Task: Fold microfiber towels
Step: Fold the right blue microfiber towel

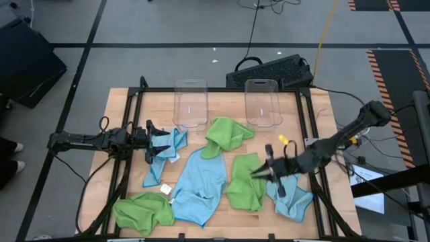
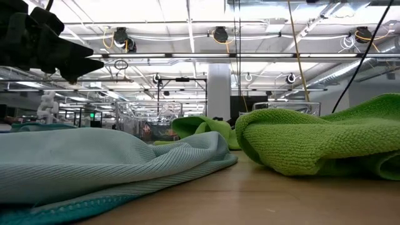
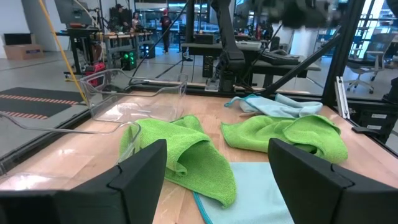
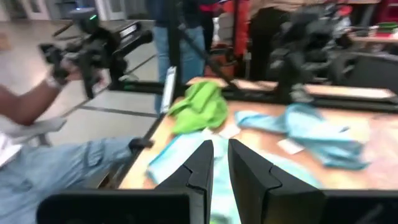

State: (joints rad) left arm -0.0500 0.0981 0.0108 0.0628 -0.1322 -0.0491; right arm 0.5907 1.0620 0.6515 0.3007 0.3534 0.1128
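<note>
Several microfiber towels lie crumpled on the wooden table (image 1: 121, 107). A lime green one (image 1: 228, 133) lies at the centre back, and a large light blue one (image 1: 201, 183) in the middle. Further green ones lie at the near left (image 1: 144, 212) and centre right (image 1: 245, 183). Blue ones lie at the near right (image 1: 293, 200) and at the left (image 1: 168, 149). My left gripper (image 1: 156, 143) stands open and level over the left blue towel. My right gripper (image 1: 256, 173) is shut on nothing and hovers above the centre-right green towel, pointing toward the table's left (image 4: 219, 165).
Two clear plastic bins (image 1: 191, 104) (image 1: 262, 101) stand at the table's far edge. A black case-like object lies on the floor behind them. In the right wrist view, a person (image 4: 37, 118) sits beyond the table's left side.
</note>
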